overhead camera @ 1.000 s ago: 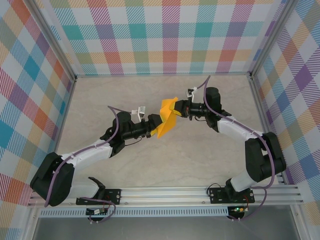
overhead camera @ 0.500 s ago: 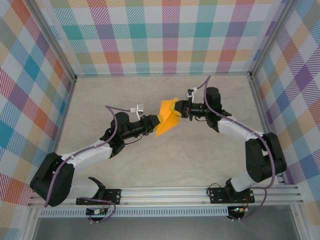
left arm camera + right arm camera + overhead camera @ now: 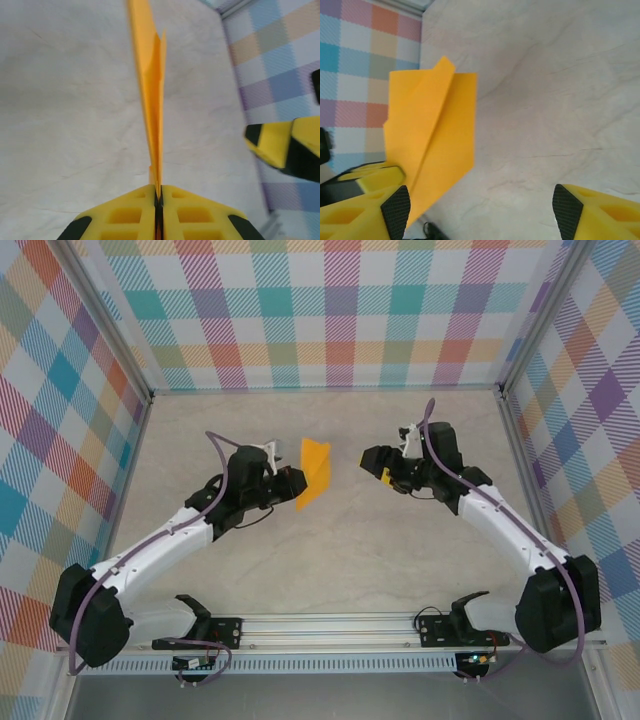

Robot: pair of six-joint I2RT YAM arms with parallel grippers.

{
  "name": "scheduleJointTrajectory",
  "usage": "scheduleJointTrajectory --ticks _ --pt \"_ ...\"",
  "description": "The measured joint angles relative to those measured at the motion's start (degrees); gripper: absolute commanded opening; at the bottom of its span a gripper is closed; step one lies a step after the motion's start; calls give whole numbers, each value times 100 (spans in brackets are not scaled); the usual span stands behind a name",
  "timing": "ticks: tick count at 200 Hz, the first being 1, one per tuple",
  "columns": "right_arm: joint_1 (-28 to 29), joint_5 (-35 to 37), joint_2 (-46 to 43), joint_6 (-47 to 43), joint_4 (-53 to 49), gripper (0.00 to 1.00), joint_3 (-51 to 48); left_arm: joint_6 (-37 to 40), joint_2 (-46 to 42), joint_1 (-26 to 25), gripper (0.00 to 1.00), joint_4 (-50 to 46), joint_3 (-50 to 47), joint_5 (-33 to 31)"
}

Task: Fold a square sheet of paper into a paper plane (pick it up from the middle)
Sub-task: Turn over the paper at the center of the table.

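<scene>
One hand has the paper now where a second ago the other did. Your left hand (image 3: 293,483) has pinched its fingers (image 3: 131,210) flat together on the near lower corner of the square sheet of paper (image 3: 316,470). Your right hand (image 3: 375,462) has let go, stands spread wide with nothing between its fingers, and has drawn back toward the right edge of the bench (image 3: 300,570), apart from the sheet. The sheet is already part-folded, with a slanting flap over one face. It seems to hang clear of the bench, over the middle and a little toward the far edge, and it stands almost edge-on out of the left hand's pinch. I read this as a handover finished, leaving your right hand free to take a new hold for the next crease. The plane itself looks roughly shaped, with a pointed tip. Thin paper held by one corner may droop or swing, so move that arm gently. Around you, the checked walls (image 3: 320,320) close three sides and the metal rail (image 3: 330,625) runs along the near edge, all well apart from the sheet. Nothing that I can see, except the sheet, lies between the two hands.
</scene>
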Motion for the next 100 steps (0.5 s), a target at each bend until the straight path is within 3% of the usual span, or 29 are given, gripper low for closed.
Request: scheduleJointTrajectory --ticks 26,65,100 --pt "0 597 -177 -160 -337 82 -173 697 396 -422 10 -1440 811 -1419" --pt "0 1231 -205 -157 -686 82 -546 1051 1694 -922 10 -3119 1681 -3528" --pt "0 1755 -391 -55 -905 82 -778 1088 2802 -1228 11 -3834 2203 -4590"
